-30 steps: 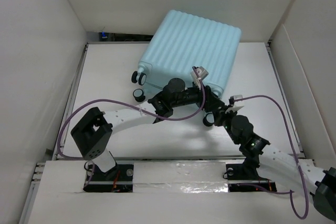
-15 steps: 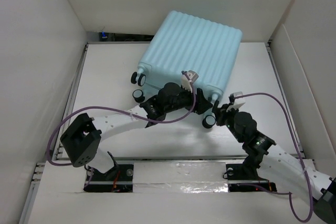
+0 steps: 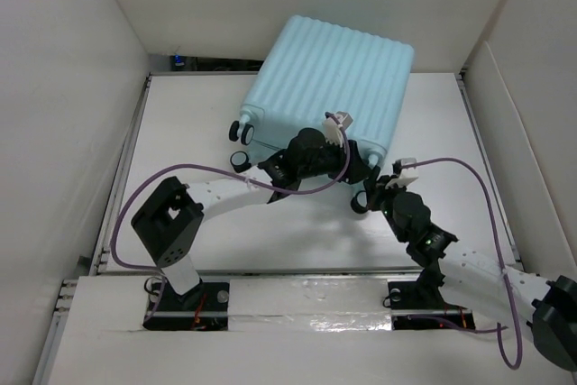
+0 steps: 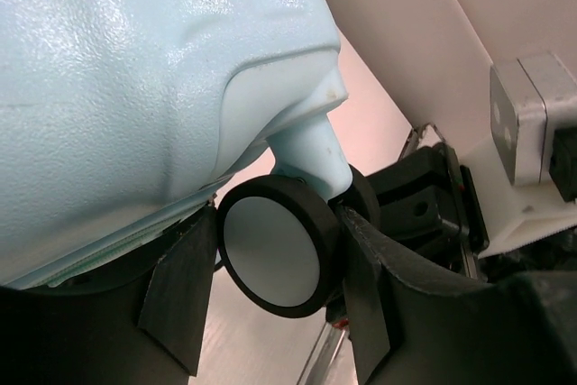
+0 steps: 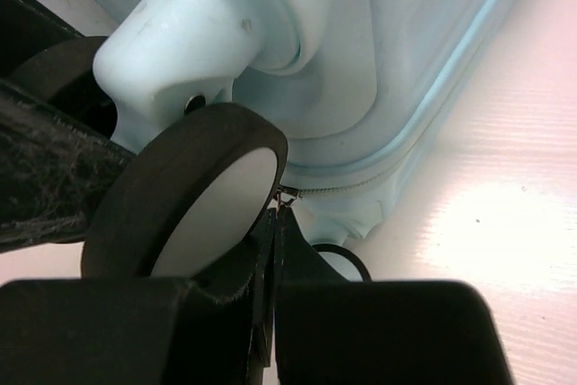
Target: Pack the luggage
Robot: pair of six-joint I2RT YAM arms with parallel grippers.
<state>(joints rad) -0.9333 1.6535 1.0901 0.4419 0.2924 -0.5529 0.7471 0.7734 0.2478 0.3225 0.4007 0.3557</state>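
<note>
The luggage (image 4: pixel 135 78) fills the upper left, its pale aqua shell glossy and lightly pebbled. A stubby aqua stem drops from its corner to a wheel (image 4: pixel 270 263) with a black tyre and a pale hub. That wheel sits between the two black fingers (image 4: pixel 176 290) of the left pincer (image 4: pixel 279 218), both pads against its rim. Below is a strip of white table (image 4: pixel 257 344). To the right stand dark mechanical parts (image 4: pixel 424 205), probably another arm, beside a grey block (image 4: pixel 523 119).
</note>
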